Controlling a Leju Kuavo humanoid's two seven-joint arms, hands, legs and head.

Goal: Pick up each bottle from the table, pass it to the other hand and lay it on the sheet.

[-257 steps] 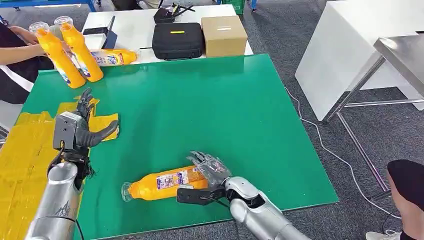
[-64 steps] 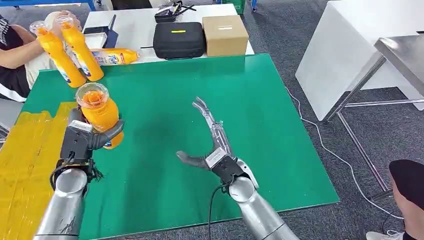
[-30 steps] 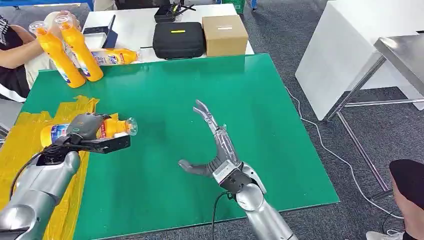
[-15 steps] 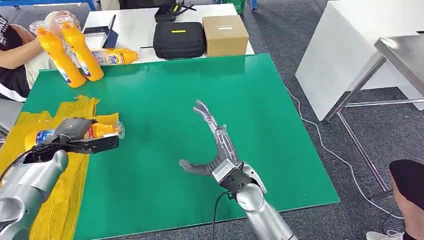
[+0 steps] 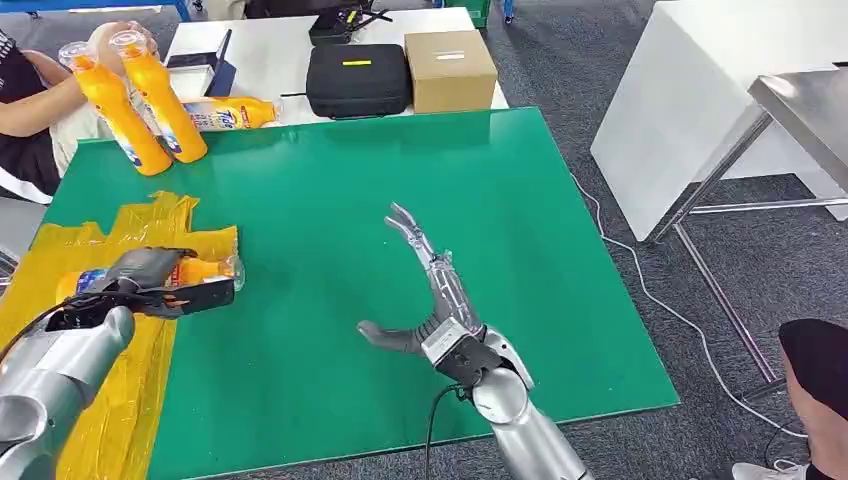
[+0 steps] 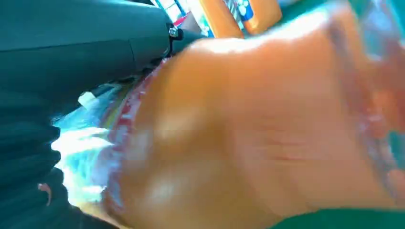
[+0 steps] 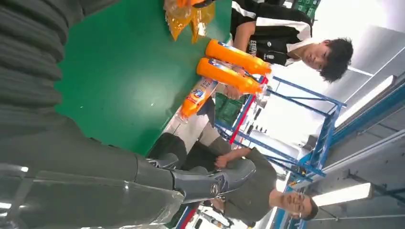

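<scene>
right hand: fingers spread, holds nothing, raised over green surface
left hand: grips bottle, which lies sideways at yellow sheet edge
far: two upright bottles, person's hand on them

Two silver, smooth-skinned metallic forearms, tapering toward the wrists. Left hand: dark grey to black, with a thick grey thumb and a boxy grey wrist housing behind it; thin black cable looped alongside the wrist. Right hand: slim fingers, silver-grey with translucent glossy covering; thick dark grey thumb; black wrist block carrying a small pale label; black cable running down along the forearm. Right wrist view: grey ribbed cover, glossy transparent sheath over dark fingers, small round emblem near one fingertip. Left wrist view: dark grey casing with one small screw at its edge.
</scene>
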